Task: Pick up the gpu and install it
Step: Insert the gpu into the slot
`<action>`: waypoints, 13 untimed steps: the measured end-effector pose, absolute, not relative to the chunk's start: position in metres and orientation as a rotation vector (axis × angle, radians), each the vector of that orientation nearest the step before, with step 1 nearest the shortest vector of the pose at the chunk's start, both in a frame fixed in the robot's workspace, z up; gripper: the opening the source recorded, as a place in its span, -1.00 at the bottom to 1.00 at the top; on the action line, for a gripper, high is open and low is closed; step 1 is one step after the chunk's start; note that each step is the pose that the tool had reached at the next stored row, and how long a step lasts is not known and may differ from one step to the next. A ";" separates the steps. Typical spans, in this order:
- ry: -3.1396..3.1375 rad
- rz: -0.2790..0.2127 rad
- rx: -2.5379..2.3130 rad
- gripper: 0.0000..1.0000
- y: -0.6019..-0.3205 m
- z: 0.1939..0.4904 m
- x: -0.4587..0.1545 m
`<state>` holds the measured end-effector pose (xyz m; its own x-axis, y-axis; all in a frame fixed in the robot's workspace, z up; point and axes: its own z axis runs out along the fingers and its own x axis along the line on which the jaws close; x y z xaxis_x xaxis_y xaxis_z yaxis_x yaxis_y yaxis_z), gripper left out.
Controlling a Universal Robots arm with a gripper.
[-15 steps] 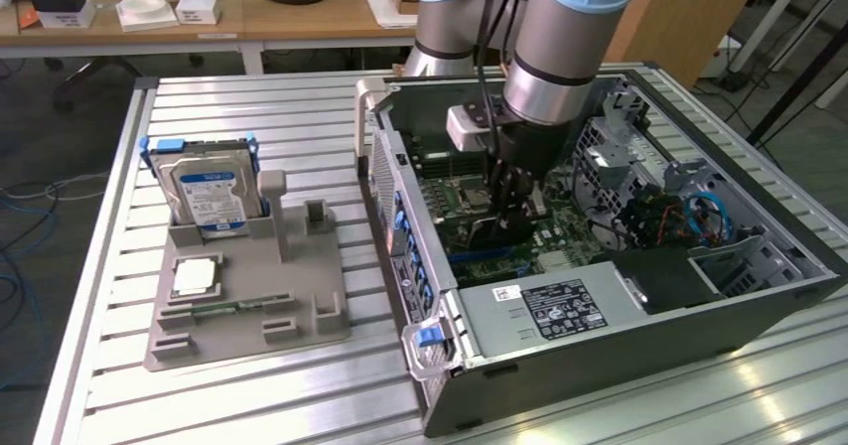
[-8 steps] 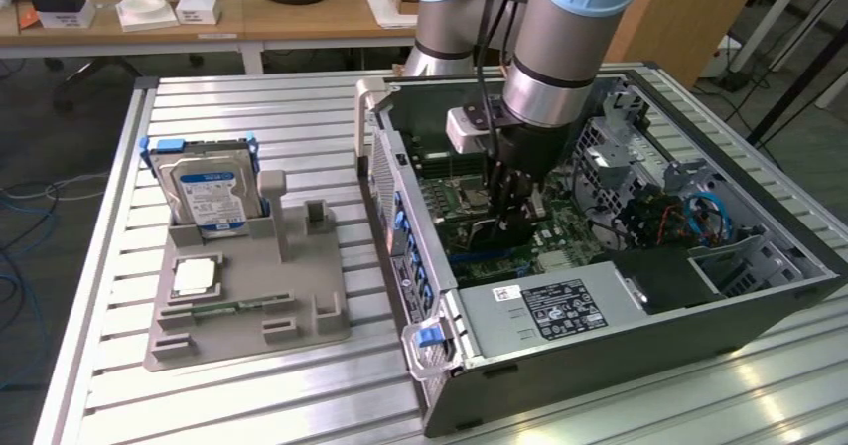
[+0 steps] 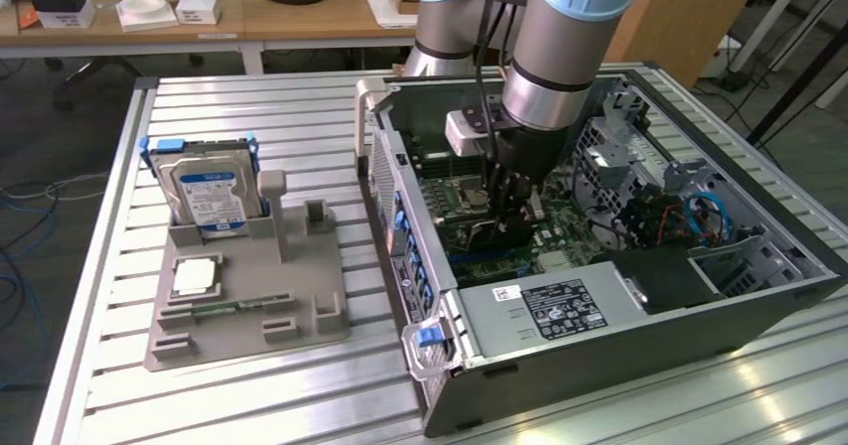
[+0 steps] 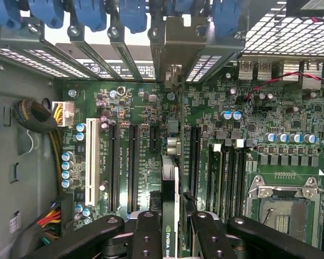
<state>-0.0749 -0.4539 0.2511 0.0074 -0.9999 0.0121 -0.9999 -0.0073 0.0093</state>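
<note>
My gripper (image 3: 507,219) reaches down inside the open computer case (image 3: 742,306), over the motherboard (image 3: 510,251). It is shut on the gpu (image 4: 170,189), which I see edge-on as a thin dark card between the two black fingers (image 4: 146,232). The card's silver end bracket (image 4: 173,59) stands against the case's rear slot openings. The card lies along the motherboard (image 4: 146,108) between two long black expansion slots (image 4: 134,167). Whether its lower edge sits in a slot is hidden. In the exterior view the gpu (image 3: 494,234) is a dark strip below the fingers.
A grey fixture tray (image 3: 312,331) on the slatted table carries a blue-labelled hard drive (image 3: 212,192), a processor (image 3: 197,276) and a memory stick (image 3: 228,308). In the case are the power supply (image 3: 557,311), blue cables (image 3: 709,217), the processor socket (image 4: 283,208) and a cable bundle (image 4: 35,116).
</note>
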 end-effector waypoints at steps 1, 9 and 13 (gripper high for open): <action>-2.203 0.003 2.219 -0.48 -0.454 0.251 -0.075; -2.203 0.003 2.219 -0.48 -0.454 0.249 -0.075; -2.202 0.004 2.219 -0.48 -0.454 0.247 -0.075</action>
